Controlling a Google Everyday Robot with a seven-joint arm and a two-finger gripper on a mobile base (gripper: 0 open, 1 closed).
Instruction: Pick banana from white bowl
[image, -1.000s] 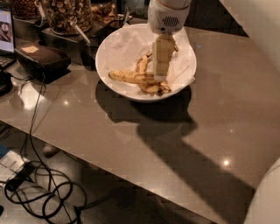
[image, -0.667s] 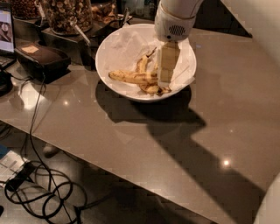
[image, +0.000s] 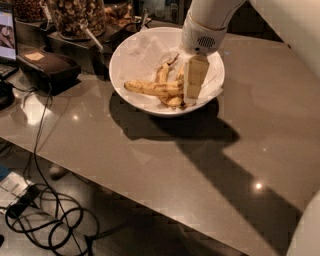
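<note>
The white bowl (image: 131, 55) stands on the grey table, lined with crumpled white paper. Three bananas lie in it. The longest, nearly straight banana (image: 150, 88) lies across the bowl's middle, its right end under my gripper. Two shorter curved bananas (image: 163, 71) lie behind and beside it. My gripper (image: 192, 97) reaches down into the right half of the bowl, its pale finger (image: 194, 77) standing upright at the right end of the bananas.
Glass jars of nuts (image: 75, 16) stand behind the bowl at the back left. A dark box (image: 47, 67) sits on the table's left. A screen (image: 7, 31) shows at the far left edge. Cables (image: 45, 220) lie on the floor below the table's front edge.
The gripper has shifted right and lower within the bowl, from above the bananas to their right end. The bananas have not visibly moved.
</note>
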